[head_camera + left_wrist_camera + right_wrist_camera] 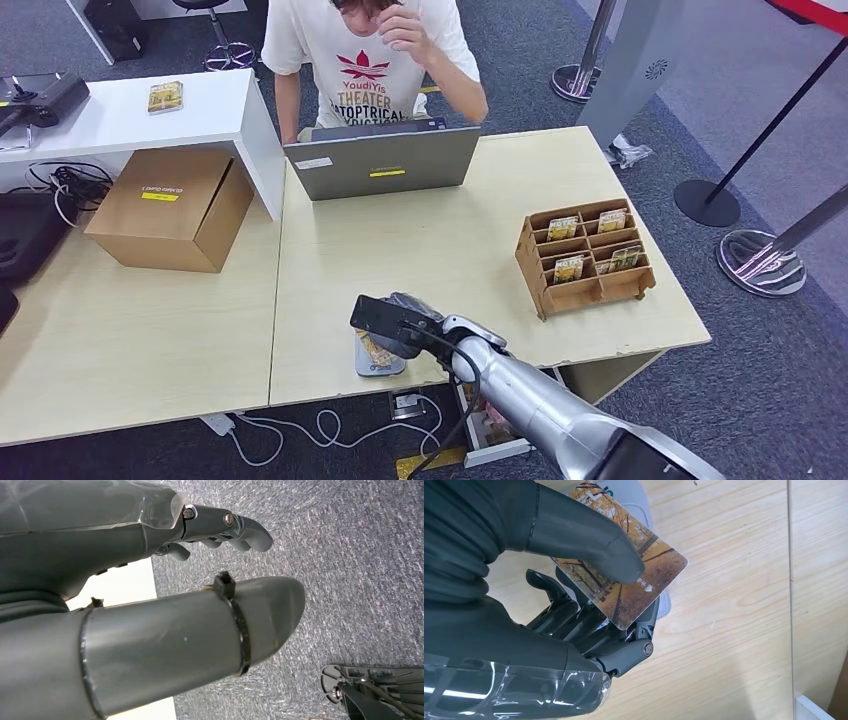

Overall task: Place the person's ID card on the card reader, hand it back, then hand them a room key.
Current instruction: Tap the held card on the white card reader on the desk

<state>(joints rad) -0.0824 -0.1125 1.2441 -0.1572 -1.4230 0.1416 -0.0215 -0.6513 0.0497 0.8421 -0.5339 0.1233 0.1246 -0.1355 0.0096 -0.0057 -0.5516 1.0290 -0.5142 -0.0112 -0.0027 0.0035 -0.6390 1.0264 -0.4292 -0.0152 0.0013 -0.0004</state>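
The right hand [589, 610] pinches the ID card [634, 587], thumb on its printed face and darker fingers [574, 622] beneath, directly above the card reader [380, 362], which sits at the near edge of the light wooden table [450, 260], close to the seam with the neighbouring table. Whether card and reader touch, I cannot tell.

The card looks thin, stiff and light, a glossy rectangle with rounded corners bearing an autumn-tree print. Its smooth faces are likely slippery, so a firm pinch across both faces, well in from the edge, seems the safest hold; lying flat it would be hard to pick up again.

The reader is a small pale grey pad with rounded corners. Toward the table's right edge stands a wooden slotted rack [585, 255] holding similar cards.

The left hand [220, 525] hangs over grey carpet, fingers loosely curled and holding nothing.
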